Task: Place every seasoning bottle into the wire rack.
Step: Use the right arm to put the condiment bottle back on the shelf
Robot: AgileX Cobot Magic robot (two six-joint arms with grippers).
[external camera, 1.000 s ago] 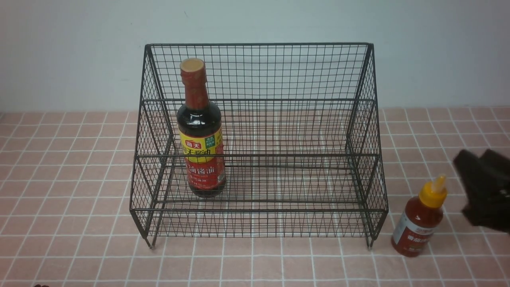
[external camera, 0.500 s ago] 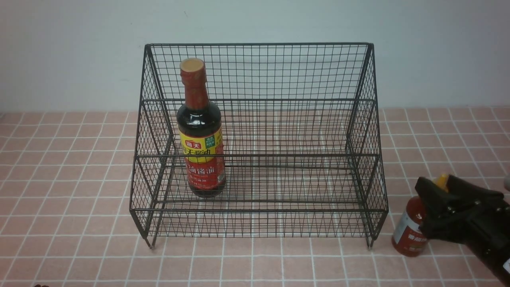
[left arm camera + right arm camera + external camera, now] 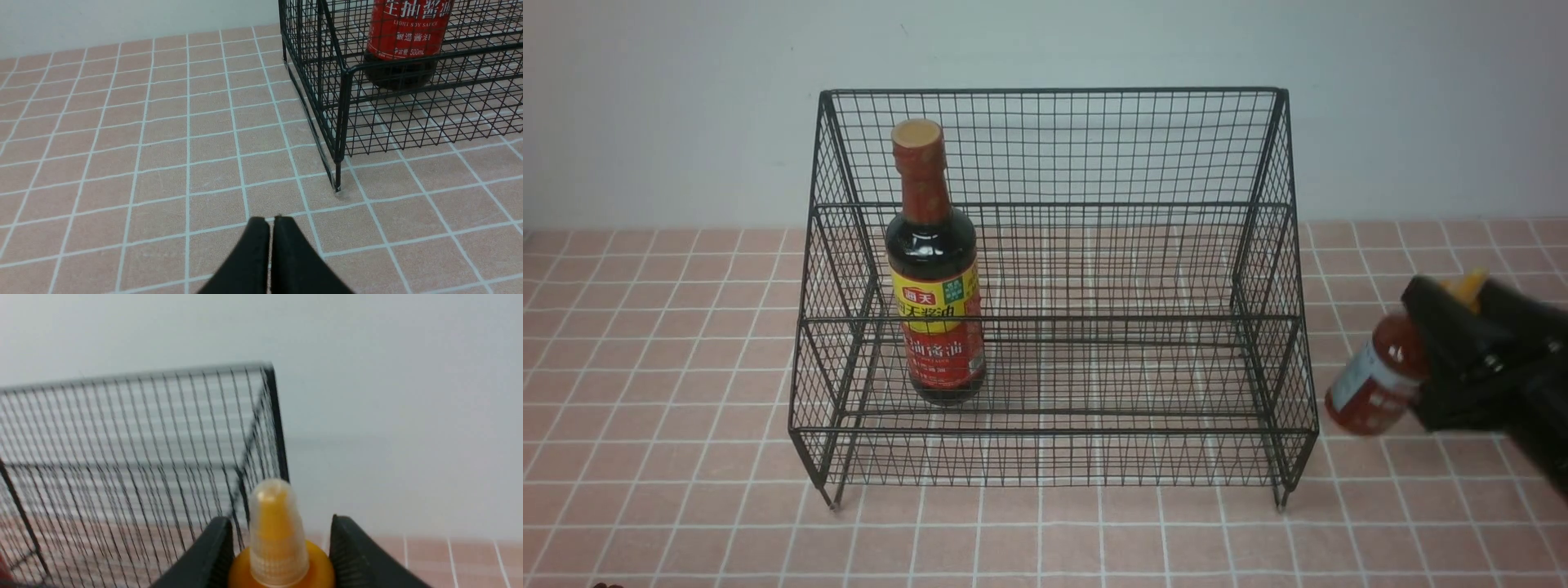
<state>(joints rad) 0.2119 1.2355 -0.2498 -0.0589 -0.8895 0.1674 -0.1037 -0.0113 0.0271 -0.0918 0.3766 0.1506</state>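
Pinching the red sauce bottle (image 3: 1372, 384) at its yellow cap (image 3: 1468, 282) with the right tool (image 3: 280, 517), tilted, clear of the surface (image 3: 122, 143), just right of the wire rack (image 3: 1054, 147); showing the soy-sauce bottle (image 3: 935, 269) standing upright in the rack's lower front tier, toward the left; hovering the left tool (image 3: 269, 220), pressed together, near the rack's front left leg.

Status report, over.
Left gripper shut, empty. Right gripper shut on red sauce bottle, tilted, right of wire rack. Soy-sauce bottle racked, upright. Rack's right half free.
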